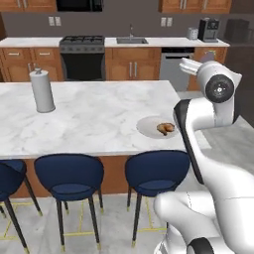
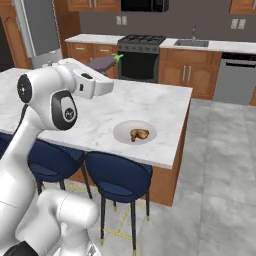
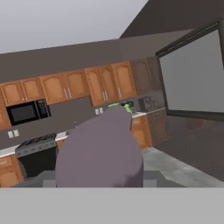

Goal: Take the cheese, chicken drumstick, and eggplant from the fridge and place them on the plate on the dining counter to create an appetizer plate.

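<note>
My gripper [image 2: 102, 68] is shut on the eggplant [image 2: 104, 62], a dull purple lump with a green stem, held high in front of the dining counter [image 2: 150, 102]. In the hand view the eggplant [image 3: 101, 153] bulks close in front and hides the fingertips. The round pale plate [image 1: 147, 126] lies near the counter's front right corner with the brown chicken drumstick [image 1: 165, 129] on it. The right base view has the same plate [image 2: 122, 132] and drumstick [image 2: 139, 134], to the right of and below the gripper. The grey fridge [image 2: 39, 27] stands at the far left. The cheese is out of view.
A paper towel roll [image 1: 42, 92] stands on the counter's left part. Blue stools [image 1: 69, 176] line the counter's near side. Behind it runs the wall counter with stove [image 1: 82, 42], sink [image 1: 131, 40] and coffee machine [image 1: 208, 30].
</note>
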### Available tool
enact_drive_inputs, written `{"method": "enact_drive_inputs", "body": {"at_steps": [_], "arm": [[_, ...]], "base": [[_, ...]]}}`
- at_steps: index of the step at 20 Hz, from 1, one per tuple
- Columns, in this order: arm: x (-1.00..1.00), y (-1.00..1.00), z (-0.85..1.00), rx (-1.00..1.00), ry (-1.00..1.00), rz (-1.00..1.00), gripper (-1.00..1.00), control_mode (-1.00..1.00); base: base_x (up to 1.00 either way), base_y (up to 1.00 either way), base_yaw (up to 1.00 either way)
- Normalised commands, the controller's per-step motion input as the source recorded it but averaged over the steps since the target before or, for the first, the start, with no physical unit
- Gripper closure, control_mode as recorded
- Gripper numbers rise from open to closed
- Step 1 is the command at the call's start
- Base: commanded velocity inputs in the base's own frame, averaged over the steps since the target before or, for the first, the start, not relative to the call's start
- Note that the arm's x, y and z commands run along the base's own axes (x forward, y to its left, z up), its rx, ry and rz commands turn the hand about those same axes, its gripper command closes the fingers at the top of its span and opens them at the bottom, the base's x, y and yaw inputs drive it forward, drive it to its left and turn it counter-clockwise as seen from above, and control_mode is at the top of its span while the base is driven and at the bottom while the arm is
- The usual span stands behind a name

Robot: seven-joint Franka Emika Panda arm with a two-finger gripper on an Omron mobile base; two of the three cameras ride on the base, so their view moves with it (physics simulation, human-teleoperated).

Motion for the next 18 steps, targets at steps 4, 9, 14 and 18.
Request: {"method": "enact_drive_inputs", "body": {"at_steps": [4, 9, 14, 18], "arm": [[0.00, 0.00, 0.00, 0.00, 0.00, 0.00, 1.00, 1.00], [0.00, 0.00, 0.00, 0.00, 0.00, 0.00, 1.00, 1.00], [0.00, 0.00, 0.00, 0.00, 0.00, 0.00, 1.00, 1.00], [0.00, 0.00, 0.00, 0.00, 0.00, 0.00, 1.00, 1.00]], "base": [[1.00, 0.21, 0.00], [1.00, 0.11, 0.00], [1.00, 0.03, -0.01], [0.90, 0.18, -0.07]]}}
